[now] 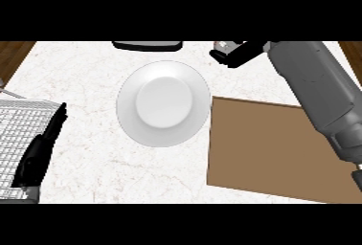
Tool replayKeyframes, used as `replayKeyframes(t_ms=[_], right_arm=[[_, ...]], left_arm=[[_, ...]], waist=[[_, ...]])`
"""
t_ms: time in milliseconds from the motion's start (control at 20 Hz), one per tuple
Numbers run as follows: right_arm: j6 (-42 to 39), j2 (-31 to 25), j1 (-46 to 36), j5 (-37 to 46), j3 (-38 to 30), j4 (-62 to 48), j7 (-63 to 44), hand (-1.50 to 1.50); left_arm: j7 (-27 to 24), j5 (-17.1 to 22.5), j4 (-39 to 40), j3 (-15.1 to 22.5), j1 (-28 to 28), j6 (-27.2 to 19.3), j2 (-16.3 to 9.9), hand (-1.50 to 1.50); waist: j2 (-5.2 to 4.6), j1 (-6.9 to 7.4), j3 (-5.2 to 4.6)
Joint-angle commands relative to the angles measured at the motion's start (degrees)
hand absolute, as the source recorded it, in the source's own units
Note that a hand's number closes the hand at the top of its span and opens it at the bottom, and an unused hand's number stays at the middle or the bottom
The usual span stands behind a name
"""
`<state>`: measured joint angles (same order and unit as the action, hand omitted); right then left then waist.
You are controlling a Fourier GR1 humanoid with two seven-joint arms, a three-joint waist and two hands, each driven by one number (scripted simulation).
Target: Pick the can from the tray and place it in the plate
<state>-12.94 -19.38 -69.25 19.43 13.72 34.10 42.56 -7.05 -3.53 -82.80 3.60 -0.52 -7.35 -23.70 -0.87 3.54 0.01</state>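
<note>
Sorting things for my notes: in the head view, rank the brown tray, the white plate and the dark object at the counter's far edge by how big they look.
1. Brown tray, largest, though partly covered by the forearm.
2. White plate, clearly smaller than the tray.
3. Dark object, smallest, but cut off by the view's edge, so its full size is unsure.

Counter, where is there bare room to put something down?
Bare counter lies below the white plate, between the left hand and the brown tray. The tray's top looks bare too. The far edge is crowded: the right hand sits beside a dark object.
</note>
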Motion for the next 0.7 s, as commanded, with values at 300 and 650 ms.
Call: replayKeyframes(t_ms=[300,650], right_arm=[[2.0,15.87,-7.96,5.46,3.16,-9.02,-9.1,1.5],[4.33,19.26,-4.94,4.48,9.54,-11.28,-10.74,1.5]], left_arm=[[0.8,0.52,-3.45,-2.02,-3.71,1.19,-0.68,0.0],[0.3,-0.5,-1.88,-2.15,-0.95,1.58,0.26,0.0]], waist=[[0.62,-1.36,-0.04],[0.2,0.52,-0.08]])
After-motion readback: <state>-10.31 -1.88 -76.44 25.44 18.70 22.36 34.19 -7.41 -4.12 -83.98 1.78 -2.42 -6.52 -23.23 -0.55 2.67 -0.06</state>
